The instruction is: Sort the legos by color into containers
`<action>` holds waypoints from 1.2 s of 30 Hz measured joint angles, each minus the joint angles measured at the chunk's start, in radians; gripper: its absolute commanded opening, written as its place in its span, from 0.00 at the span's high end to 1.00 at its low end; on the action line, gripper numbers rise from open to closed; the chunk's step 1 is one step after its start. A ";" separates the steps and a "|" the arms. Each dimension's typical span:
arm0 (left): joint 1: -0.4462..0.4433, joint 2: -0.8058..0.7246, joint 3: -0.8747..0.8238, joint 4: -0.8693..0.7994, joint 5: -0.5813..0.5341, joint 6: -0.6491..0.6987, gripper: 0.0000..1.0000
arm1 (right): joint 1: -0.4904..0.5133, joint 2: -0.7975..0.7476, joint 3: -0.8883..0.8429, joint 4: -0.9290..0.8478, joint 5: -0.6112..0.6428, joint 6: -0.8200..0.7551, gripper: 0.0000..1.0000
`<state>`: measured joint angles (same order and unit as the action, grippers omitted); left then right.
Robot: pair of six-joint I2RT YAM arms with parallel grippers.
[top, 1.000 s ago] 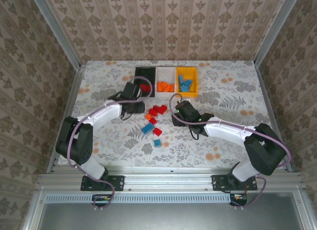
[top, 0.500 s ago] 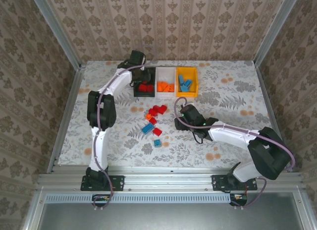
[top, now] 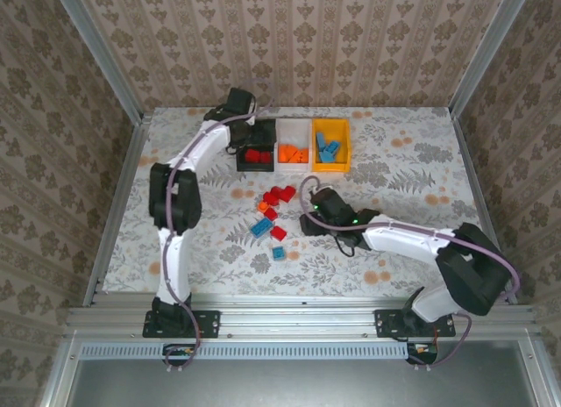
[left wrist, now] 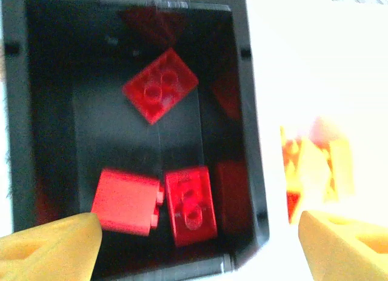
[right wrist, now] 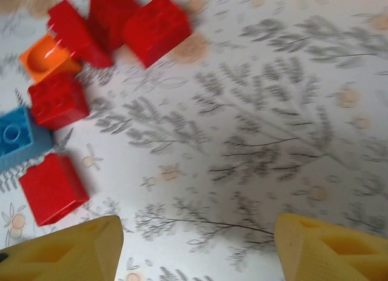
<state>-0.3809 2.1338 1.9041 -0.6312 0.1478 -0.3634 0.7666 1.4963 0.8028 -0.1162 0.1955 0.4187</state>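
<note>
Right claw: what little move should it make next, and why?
Probably slide left and lower over the nearest red brick. The right claw is open and empty over the table, and the loose bricks lie unsorted just to its left, so that brick looks like the shortest reach.

Red legos (right wrist: 157, 28), orange lego (right wrist: 48, 58), blue lego (right wrist: 18, 138), fingers (right wrist: 66, 247) spread
</note>
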 measured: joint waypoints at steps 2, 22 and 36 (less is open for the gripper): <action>0.001 -0.162 -0.169 0.055 0.007 -0.014 0.00 | 0.043 0.061 0.046 -0.012 -0.011 -0.026 0.31; 0.150 -1.242 -1.243 0.238 0.040 -0.177 0.00 | 0.156 0.420 0.335 -0.086 -0.033 -0.116 0.32; 0.188 -1.288 -1.283 0.188 0.130 -0.236 0.00 | 0.156 0.435 0.380 -0.150 0.077 -0.074 0.65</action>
<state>-0.1925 0.8459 0.6216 -0.4435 0.2775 -0.5991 0.9230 1.9308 1.1831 -0.2665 0.2729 0.3447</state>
